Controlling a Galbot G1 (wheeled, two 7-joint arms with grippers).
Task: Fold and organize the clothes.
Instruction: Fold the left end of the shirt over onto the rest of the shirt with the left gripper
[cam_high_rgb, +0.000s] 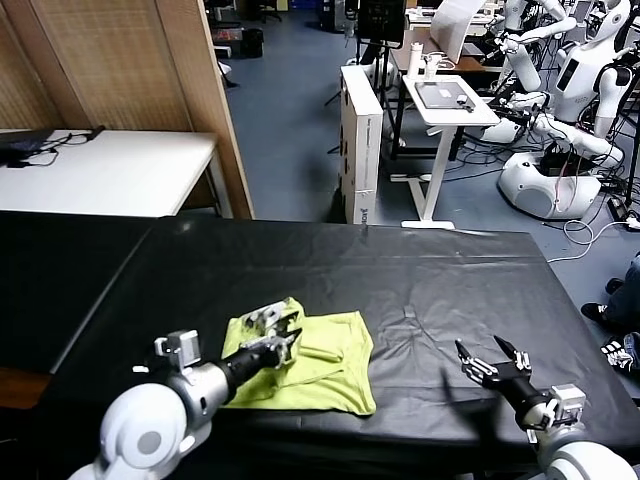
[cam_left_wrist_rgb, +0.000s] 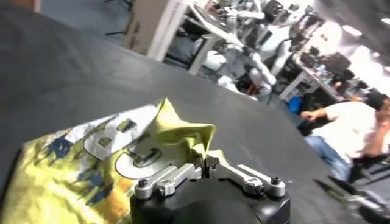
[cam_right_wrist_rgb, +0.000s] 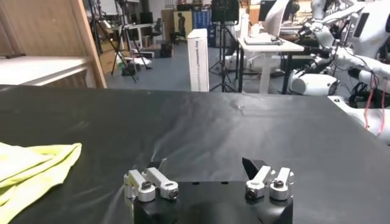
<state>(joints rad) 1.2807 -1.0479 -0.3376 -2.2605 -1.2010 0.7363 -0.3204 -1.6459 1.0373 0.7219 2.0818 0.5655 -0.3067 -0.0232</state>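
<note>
On the black worktop (cam_high_rgb: 420, 280), toward your left side, the T-shirt (cam_high_rgb: 330, 365) lies partly folded into a rough lime-green rectangle, with one corner lifted. Your left gripper (cam_high_rgb: 283, 333) is closed on that raised corner, pinching a peak of cloth between its tips, as the left wrist view shows. Your right gripper (cam_high_rgb: 492, 358) hovers well apart from the shirt on the right, jaws spread wide and holding nothing. Expect the shirt to handle as light, limp cotton: it will drape, crease and drag along the cloth-covered worktop rather than keep any shape, so a single pinch will likely let the rest sag and trail. Seams, hem or corners look like the best places to take hold, ideally with both grippers on matching corners. As for writing, the white-and-blue print (cam_left_wrist_rgb: 116, 146) on the shirt shows large rounded shapes, but you cannot read any word from it; nothing legible appears elsewhere.
</note>
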